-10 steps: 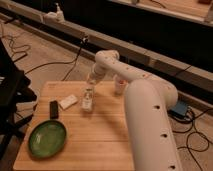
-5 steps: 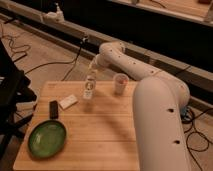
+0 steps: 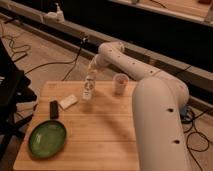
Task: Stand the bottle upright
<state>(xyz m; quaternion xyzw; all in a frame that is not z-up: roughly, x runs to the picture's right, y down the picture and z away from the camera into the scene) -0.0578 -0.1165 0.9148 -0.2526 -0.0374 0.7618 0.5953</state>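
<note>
Pulling back since a second ago, the arm [image 3: 122, 56] is moving its gripper toward the table's [image 3: 100, 137] far side. The gripper [image 3: 92, 71] is hanging over the table, jaws shut. It is up in the air between block [image 3: 68, 102] and cup [image 3: 120, 83].

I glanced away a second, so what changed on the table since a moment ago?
The big white arm drew back toward the far edge of the wooden table, its shut tool staying above the bare tabletop. The tool shifted slightly that way too; whether it grips anything I cannot tell. The pale cup, flat white block, small black block and round green plate stayed put.
</note>
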